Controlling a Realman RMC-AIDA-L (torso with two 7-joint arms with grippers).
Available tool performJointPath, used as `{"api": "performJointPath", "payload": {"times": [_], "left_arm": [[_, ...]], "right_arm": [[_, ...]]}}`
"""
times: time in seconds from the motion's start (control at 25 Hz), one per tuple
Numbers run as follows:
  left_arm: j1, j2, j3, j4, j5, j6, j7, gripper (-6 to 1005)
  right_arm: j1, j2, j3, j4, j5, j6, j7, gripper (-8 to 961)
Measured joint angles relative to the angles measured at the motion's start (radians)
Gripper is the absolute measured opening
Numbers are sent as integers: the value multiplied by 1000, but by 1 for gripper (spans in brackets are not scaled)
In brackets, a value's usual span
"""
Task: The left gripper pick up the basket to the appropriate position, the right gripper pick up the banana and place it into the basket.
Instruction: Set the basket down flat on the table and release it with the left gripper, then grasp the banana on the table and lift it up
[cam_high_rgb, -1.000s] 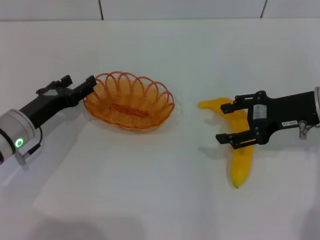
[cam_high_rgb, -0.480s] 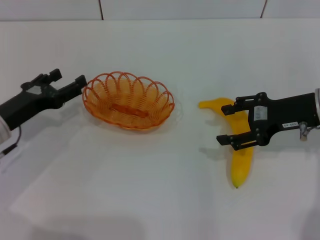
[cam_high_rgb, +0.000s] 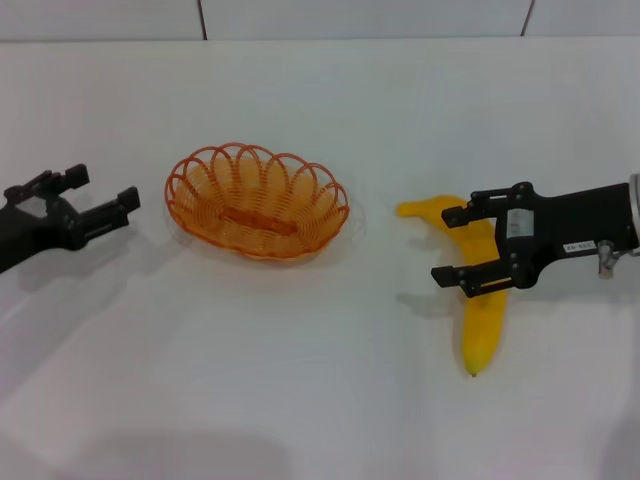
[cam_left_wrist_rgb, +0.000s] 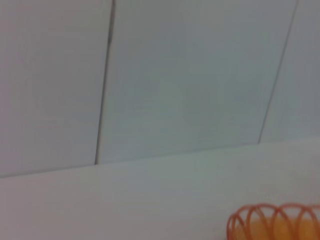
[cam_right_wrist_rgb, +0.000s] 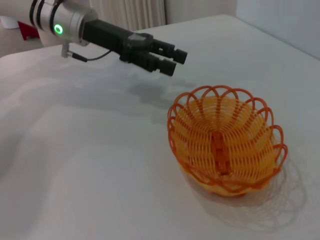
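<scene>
The basket (cam_high_rgb: 257, 203) is flanked by 2 grippers: left gripper (cam_high_rgb: 105, 199) spread wide, empty; right gripper (cam_high_rgb: 452, 246) spread wide above the banana (cam_high_rgb: 481, 318).

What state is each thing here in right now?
basket: upright on the table, empty, untouched.
banana: lying flat on the table.
right end effector: open, fingers hovering over the banana.
left end effector: open, holding nothing, apart from the basket.

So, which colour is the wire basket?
Orange; the basket shows best in the right wrist view.
</scene>
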Motion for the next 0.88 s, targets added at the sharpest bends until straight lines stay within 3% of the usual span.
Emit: {"api": "performJointPath", "payload": {"times": [0.32,0.6,0.88], "left_arm": [[34,2,4,0,12,11,104,894],[45,3,13,9,52,43,125,894],[46,3,14,9,54,47,126,894]], "right_arm": [[13,18,-1,-26,1,-9,46,816],[3,37,-17,-145,-3,9,180,816],[-17,38,-186,-296,-37,144,336,816]]}}
